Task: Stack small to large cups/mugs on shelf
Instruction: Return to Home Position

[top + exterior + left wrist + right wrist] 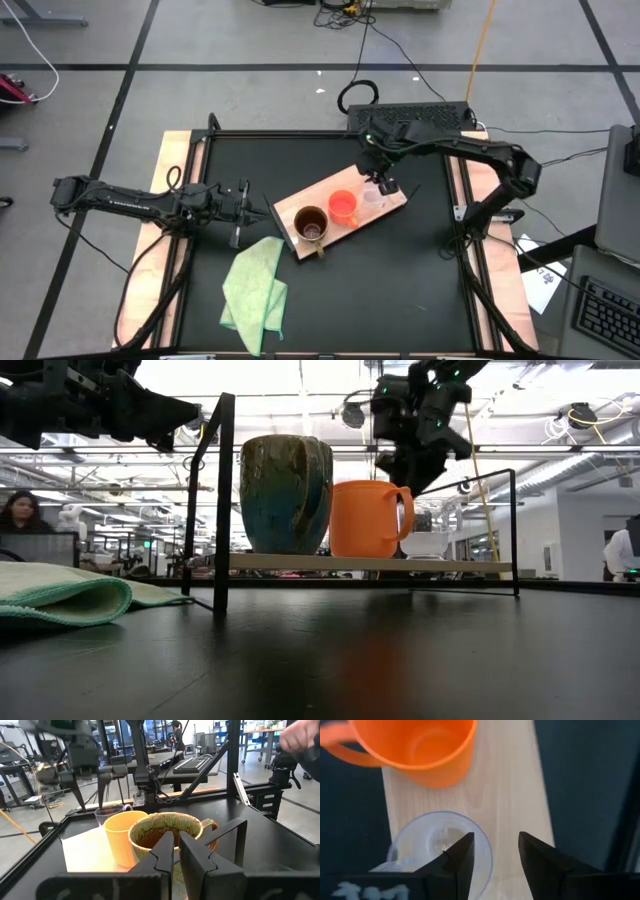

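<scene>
The table point(420, 290) carries the shelf point(290, 215) near its middle. The shelf's long axis runs slantwise, from the centre toward the far right corner. A green cloth point(255, 285) lies toward the near edge. On the shelf three vessels stand upright in a row along that axis. The brown mug point(312, 227) is at the near-left end. The orange-red mug point(343, 206), bare inside, comes next, its handle toward the table's right. The glass cup point(374, 199) is last. The right gripper point(385, 183) hangs released above the glass cup. The left gripper point(262, 208), fingers pressed together on nothing, is just off the shelf's left end.
</scene>
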Controlling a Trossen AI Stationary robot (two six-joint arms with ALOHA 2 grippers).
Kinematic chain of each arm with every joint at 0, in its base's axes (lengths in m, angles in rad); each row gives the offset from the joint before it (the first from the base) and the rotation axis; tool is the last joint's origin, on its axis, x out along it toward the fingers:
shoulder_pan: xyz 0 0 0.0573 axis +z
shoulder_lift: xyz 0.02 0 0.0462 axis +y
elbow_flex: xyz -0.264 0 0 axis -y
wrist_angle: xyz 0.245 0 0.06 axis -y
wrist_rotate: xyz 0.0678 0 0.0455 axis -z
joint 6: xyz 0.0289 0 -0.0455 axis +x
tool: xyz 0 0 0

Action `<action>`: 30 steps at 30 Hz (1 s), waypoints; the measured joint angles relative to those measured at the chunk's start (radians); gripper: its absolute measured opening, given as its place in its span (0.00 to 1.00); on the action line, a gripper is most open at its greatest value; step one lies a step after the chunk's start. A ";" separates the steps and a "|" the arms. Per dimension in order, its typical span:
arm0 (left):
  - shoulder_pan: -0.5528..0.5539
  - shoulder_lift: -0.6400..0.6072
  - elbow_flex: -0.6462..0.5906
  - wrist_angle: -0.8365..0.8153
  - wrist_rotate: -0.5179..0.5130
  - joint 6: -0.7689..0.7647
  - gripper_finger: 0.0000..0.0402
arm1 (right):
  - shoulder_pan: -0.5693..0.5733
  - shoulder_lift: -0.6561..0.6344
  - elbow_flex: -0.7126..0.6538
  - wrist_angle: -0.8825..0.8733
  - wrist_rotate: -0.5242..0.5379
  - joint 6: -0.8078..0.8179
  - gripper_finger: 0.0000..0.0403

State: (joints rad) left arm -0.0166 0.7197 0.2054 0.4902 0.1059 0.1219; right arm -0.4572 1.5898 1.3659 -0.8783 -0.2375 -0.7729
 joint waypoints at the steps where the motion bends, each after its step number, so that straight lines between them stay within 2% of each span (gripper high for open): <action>1: 0.000 0.000 0.000 0.000 0.000 0.000 0.08 | 0.000 -0.017 0.000 0.000 0.000 0.007 0.36; 4: 0.000 0.000 0.000 0.000 0.000 0.000 0.08 | 0.000 -0.068 0.000 0.001 -0.012 0.037 0.34; 7: 0.000 0.000 0.000 0.000 0.000 0.000 0.08 | 0.000 -0.114 0.000 0.000 -0.103 0.053 0.29; 11: 0.000 0.000 0.000 0.000 0.000 0.000 0.08 | 0.001 -0.173 0.000 0.000 -0.217 0.050 0.16; 15: 0.000 0.000 0.000 0.008 0.000 0.017 0.08 | 0.001 -0.237 -0.033 0.034 -0.238 0.049 0.02; 24: 0.000 -0.095 0.000 -0.045 -0.005 0.100 0.01 | 0.001 -0.480 -0.302 0.245 -0.239 0.142 0.00; 30: -0.001 -0.233 0.000 -0.218 -0.109 0.095 0.00 | 0.001 -0.663 -0.445 0.331 -0.245 0.252 0.00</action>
State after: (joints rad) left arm -0.0172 0.4869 0.2054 0.2721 -0.0028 0.2164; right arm -0.4561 0.9269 0.9206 -0.5469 -0.4824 -0.5207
